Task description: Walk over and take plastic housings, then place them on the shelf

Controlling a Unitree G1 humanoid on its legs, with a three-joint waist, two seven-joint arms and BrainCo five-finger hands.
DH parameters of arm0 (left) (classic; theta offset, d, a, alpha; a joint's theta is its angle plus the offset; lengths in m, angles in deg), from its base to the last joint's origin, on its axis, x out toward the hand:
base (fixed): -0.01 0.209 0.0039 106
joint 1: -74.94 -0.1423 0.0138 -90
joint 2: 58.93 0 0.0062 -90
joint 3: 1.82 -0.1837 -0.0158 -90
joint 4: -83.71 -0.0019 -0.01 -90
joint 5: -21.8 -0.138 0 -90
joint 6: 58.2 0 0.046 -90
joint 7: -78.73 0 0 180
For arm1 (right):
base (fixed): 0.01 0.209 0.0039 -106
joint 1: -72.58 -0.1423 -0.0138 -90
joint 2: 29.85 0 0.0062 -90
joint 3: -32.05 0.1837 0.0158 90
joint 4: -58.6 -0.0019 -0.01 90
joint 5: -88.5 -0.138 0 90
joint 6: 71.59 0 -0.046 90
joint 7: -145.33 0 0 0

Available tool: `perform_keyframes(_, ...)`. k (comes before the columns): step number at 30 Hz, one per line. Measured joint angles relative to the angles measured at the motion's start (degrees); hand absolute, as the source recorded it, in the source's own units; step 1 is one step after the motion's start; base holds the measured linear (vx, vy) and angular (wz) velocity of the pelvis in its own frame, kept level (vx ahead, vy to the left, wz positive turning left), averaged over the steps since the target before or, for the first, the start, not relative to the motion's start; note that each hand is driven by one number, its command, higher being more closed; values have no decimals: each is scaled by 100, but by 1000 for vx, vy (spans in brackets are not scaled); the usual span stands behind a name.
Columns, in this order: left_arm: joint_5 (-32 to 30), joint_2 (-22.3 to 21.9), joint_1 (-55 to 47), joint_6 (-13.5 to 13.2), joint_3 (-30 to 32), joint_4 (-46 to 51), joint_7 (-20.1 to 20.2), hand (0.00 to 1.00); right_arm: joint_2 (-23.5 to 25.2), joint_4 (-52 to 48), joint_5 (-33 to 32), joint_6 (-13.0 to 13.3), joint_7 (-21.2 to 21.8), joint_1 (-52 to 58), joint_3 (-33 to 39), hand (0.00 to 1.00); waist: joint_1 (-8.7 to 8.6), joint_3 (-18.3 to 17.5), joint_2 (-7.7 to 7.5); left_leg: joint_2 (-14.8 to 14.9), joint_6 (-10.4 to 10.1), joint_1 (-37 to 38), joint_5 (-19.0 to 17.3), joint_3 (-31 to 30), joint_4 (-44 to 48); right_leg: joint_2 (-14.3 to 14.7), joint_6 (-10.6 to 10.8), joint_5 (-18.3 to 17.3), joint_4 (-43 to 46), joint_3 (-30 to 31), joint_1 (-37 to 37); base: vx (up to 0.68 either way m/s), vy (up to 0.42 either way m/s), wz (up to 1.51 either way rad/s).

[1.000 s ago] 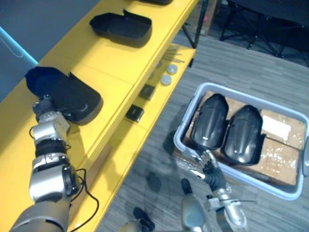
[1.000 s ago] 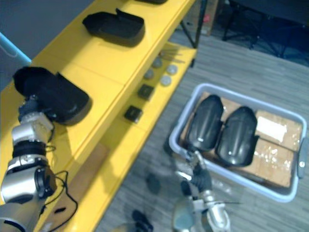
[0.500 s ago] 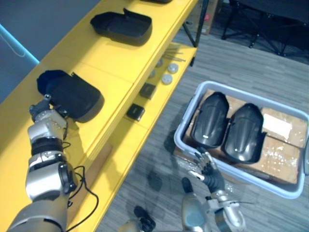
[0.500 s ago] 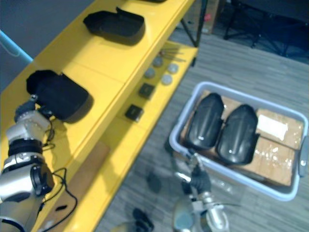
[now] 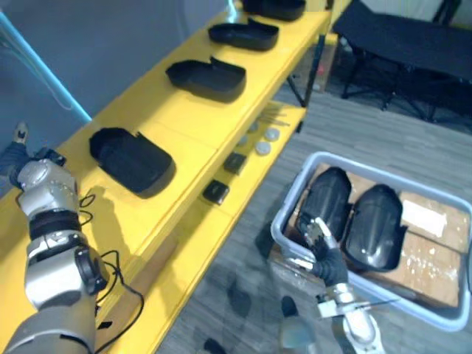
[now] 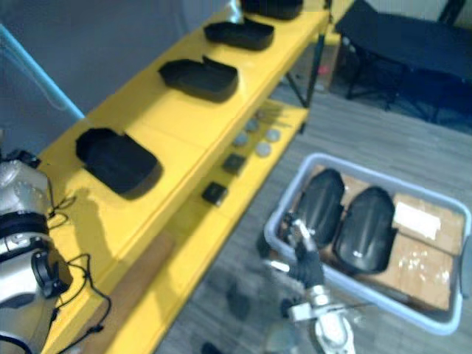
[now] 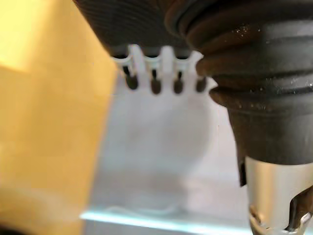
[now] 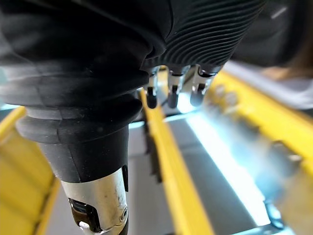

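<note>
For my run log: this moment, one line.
black plastic housing on yellow shelf; left hand open; right hand open by grey bin

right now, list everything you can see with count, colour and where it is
shelf: one, yellow, two levels, along the left
housings on shelf: four, black, in a row on the top level, the farthest cut off by the view's edge
housings in bin: two, black, side by side
bin: one, pale grey, on the floor at the right
cardboard: brown, in the bin under the housings, with a white label
discs: a few, grey, lower level
blocks: two, black, lower level, nearer than the discs
bench: one, black, far right
floor: grey planks
left hand: open, empty, by the shelf's near end
right hand: open, empty, at the bin's near left corner
</note>
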Motion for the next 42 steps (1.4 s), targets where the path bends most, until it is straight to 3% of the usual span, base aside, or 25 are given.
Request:
perform_keyframes(3, -22, -21, -473, -386, -313, 252, 158, 0, -23, 34, -535, -7, 26, -389, 281, 0, 17, -183, -41, -52, 0, 47, 0, -266, -27, -22, 4, 53, -242, -192, 270, 47, -5, 27)
perform_keyframes(5, -122, -200, -925, -830, -411, 631, 414, 0, -21, 138, -961, -89, 37, -637, 562, 0, 143, -297, -66, -58, 0, 49, 0, -445, -42, -18, 1, 70, -332, -300, 382, 16, -13, 24)
perform_keyframes(7, -259, -378, -1427, -1251, -510, 1226, 476, 0, -21, 199, -976, -241, 30, -780, 787, 0, 252, -353, -76, -63, -1, 50, 1, -611, -43, -20, -3, 74, -399, -450, 517, -7, -23, 28)
perform_keyframes(9, -621, -543, -2008, -1501, -506, 2081, 470, 0, -15, 194, -867, -361, 24, -837, 918, 0, 319, -405, -62, -67, -8, 59, 5, -763, -88, -5, -2, 76, -403, -573, 578, -16, -23, 30)
perform_keyframes(12, -1329, -1149, -3425, -2023, -263, 4465, 414, 0, -5, 128, -758, -699, 6, -819, 1348, 0, 572, -570, -67, -111, -24, 59, 60, -1067, -211, -11, -1, 76, -404, -871, 706, -15, -19, 39)
perform_keyframes(14, -1451, -1677, -4141, -2263, -4, 5454, 435, 0, 7, 30, -772, -825, 6, -817, 1595, 0, 703, -683, -69, -151, -7, 50, 74, -1208, -231, -36, 0, 75, -416, -1048, 770, -32, 6, 37)
perform_keyframes(15, -1462, -2031, -4618, -2393, 133, 5949, 524, 0, 32, -111, -774, -925, 7, -822, 1723, 0, 848, -747, -72, -177, -4, 46, 84, -1243, -254, -55, 0, 74, -430, -1103, 784, -36, 13, 31)
perform_keyframes(18, -1533, -2599, -5430, -2539, 160, 6646, 682, 0, 121, -329, -751, -974, 8, -887, 1892, 0, 1063, -761, -141, -273, 5, 35, 160, -1511, -357, -117, 13, 47, -488, -1380, 934, -52, 3, 38)
perform_keyframes(19, -1793, -2954, -5793, -2847, -172, 7118, 1481, 0, 379, -299, -695, -907, -487, -1508, 1948, 0, 1193, -745, -627, -423, 39, -5, 624, -1825, -891, -210, 23, -61, -276, -1698, 749, -37, -2, 9)
perform_keyframes(31, -1791, -3174, -6040, -2836, -67, 7103, 1386, 0, 810, -82, -719, -807, -247, -1253, 2334, 0, 1207, -558, -597, -433, 70, -77, 663, -1854, -930, -244, 0, -85, -106, -1694, 664, -6, 1, 2)
perform_keyframes(35, -2188, -3288, -6205, -2833, 528, 7106, 623, 0, 1081, -84, -825, -723, 3, -1061, 2474, 0, 1204, -501, -565, -459, 77, -156, 689, -1994, -940, -277, 6, -139, -40, -1837, 693, -26, 5, 19)
perform_keyframes(38, -2511, -3390, -6347, -2799, 1284, 7109, -387, 0, 1241, -75, -817, -724, 65, -1035, 2370, 0, 1275, -479, -539, -471, 71, -164, 698, -2102, -945, -292, -30, -226, 8, -1978, 764, -14, 3, 24)
perform_keyframes(42, -2558, -3405, -6544, -2690, 1839, 6873, -769, 0, 1246, -48, -689, -728, 30, -1049, 2218, 0, 1435, -492, -525, -454, 63, -180, 706, -2140, -947, -276, -38, -246, 24, -2001, 766, 7, -6, 6)
